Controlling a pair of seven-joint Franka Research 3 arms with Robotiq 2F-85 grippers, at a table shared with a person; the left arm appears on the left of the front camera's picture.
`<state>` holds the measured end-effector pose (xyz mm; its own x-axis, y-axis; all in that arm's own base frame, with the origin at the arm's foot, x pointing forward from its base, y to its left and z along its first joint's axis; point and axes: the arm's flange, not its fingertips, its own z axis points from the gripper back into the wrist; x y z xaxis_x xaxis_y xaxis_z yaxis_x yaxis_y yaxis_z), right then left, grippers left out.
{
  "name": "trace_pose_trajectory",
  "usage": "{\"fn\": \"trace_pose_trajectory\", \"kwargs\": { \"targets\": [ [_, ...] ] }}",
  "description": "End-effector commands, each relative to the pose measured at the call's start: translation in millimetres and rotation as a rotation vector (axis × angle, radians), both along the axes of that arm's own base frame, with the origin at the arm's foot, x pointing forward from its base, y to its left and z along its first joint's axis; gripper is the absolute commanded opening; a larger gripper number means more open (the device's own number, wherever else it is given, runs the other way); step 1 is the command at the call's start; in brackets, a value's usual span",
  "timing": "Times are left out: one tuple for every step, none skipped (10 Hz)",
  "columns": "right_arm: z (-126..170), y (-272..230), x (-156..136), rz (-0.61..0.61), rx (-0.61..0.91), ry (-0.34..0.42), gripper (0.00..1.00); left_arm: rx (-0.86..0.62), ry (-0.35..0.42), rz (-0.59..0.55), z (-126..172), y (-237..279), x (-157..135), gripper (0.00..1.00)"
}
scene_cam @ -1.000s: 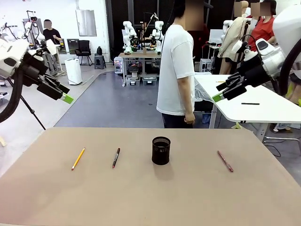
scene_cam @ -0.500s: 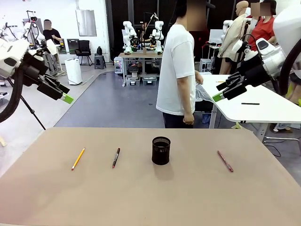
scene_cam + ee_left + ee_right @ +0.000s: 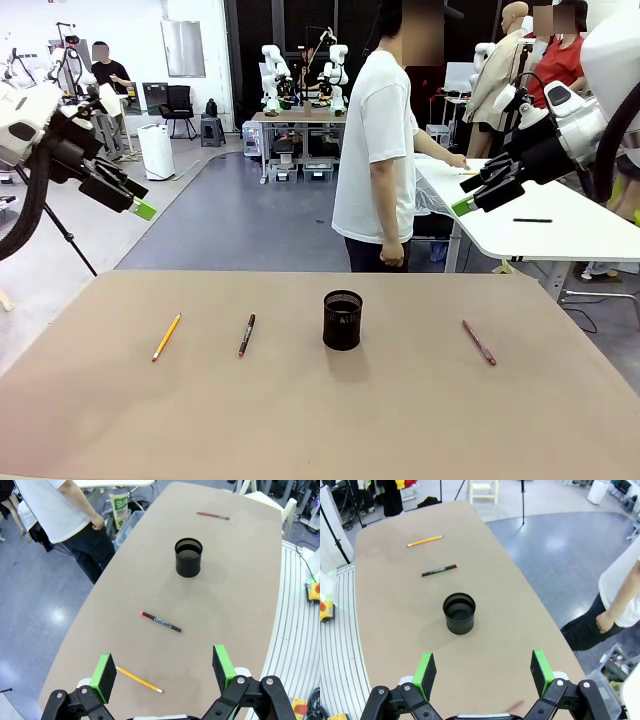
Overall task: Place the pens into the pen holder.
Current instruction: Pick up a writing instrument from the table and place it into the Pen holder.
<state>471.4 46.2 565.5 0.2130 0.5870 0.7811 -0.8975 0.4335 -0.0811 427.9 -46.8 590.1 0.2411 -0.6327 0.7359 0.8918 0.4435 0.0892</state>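
Pens [image 3: 247,335] lie on table [image 3: 300,430], outside pen holder [image 3: 342,320].

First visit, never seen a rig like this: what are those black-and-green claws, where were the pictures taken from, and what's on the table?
The claws are grippers, the hands of two white robot arms: left gripper and right gripper, both open, holding nothing, raised above the table. One picture looks across the table from between the arms; the other two come from a camera on each wrist, looking down past its fingers. On the table lie an orange-yellow pencil, a dark pen with a red end and a pinkish-red pen; a black pen holder stands between the last two.
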Motion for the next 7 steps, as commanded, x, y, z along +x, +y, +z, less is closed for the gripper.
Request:
{"fn": "trace_pose_trajectory", "kwargs": {
  "targets": [
    [2.0, -1.1, -0.8, -0.003, 0.004, -0.003, 1.00, -0.011, -0.004, -0.007, 1.8, 1.2, -0.8, 1.00],
    [2.0, -1.1, -0.8, -0.003, 0.004, -0.003, 1.00, -0.011, -0.004, -0.007, 1.8, 1.2, -0.8, 1.00],
    [2.0, -1.1, -0.8, -0.003, 0.004, -0.003, 1.00, 0.000, 0.000, 0.000, 0.0, 0.0, 0.0, 1.00],
    [2.0, -1.1, -0.8, -0.003, 0.004, -0.003, 1.00, 0.112, 0.097, 0.096, -0.5, -3.0, 1.9, 1.00],
    [2.0, -1.1, -0.8, -0.003, 0.004, -0.003, 1.00, 0.190, 0.175, 0.197, -1.1, -8.9, 2.8, 1.00],
    [2.0, -1.1, -0.8, -0.003, 0.004, -0.003, 1.00, 0.299, 0.246, 0.310, -7.0, -12.9, 4.3, 1.00],
    [2.0, -1.1, -0.8, -0.003, 0.004, -0.003, 1.00, 0.358, 0.299, 0.389, -15.6, -14.1, 7.7, 1.00]
  ]
}}
